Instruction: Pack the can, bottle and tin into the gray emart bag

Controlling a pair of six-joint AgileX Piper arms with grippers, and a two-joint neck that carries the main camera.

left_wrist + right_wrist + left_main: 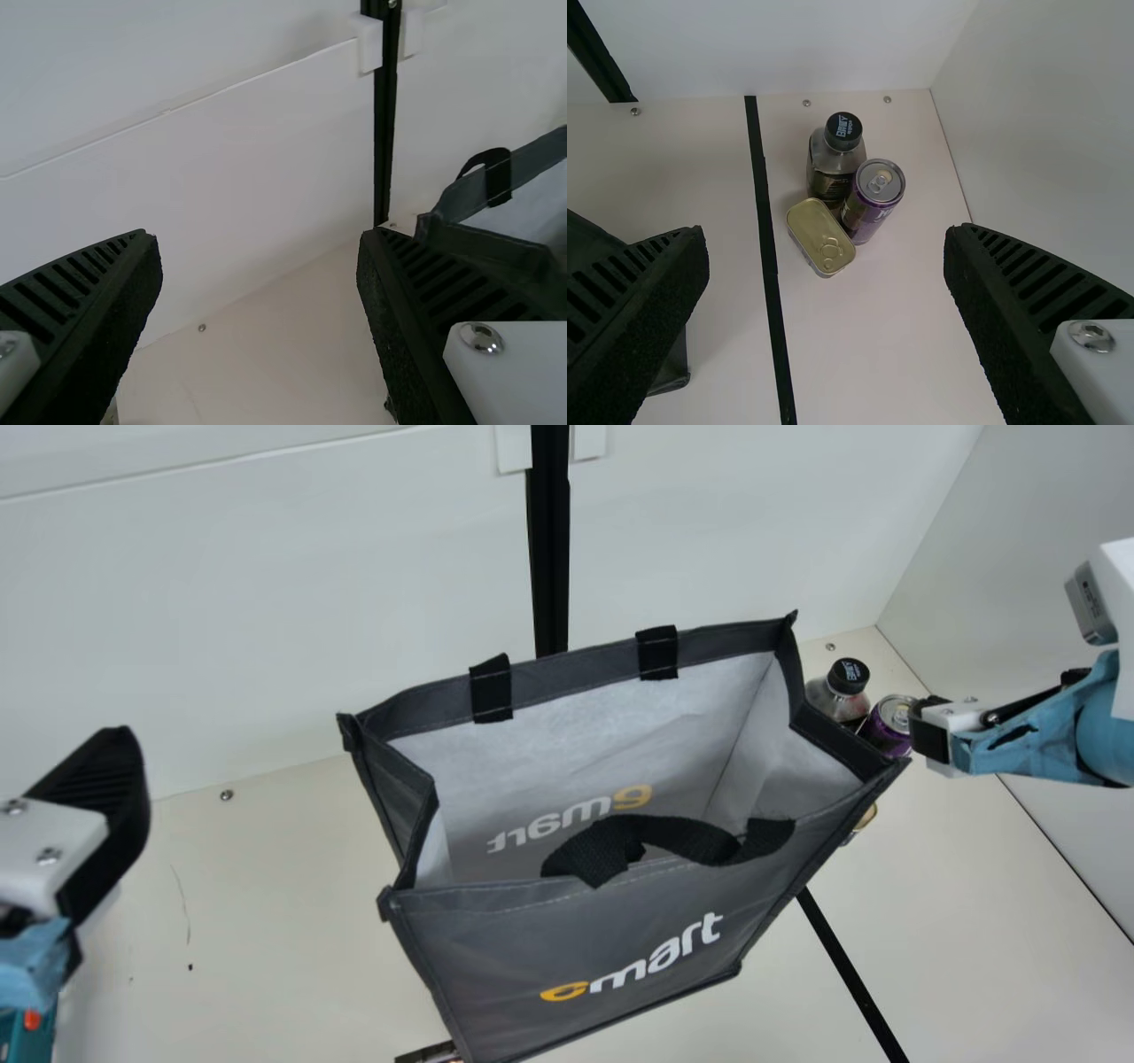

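Main view: my left gripper [106, 797] at left, right gripper [930, 735] at right, both spread wide; gray fabric bag [656, 921] gapes mid-frame, metal can [881, 733] past its right rim.

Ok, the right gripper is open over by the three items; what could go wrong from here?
The bottle, can and tin are bunched close together, so the right gripper could knock over a neighbour while closing on one. The black handle droops across part of the mouth of the bag and might snag an item going in. The tin lies flat, so it may be hard to grip.
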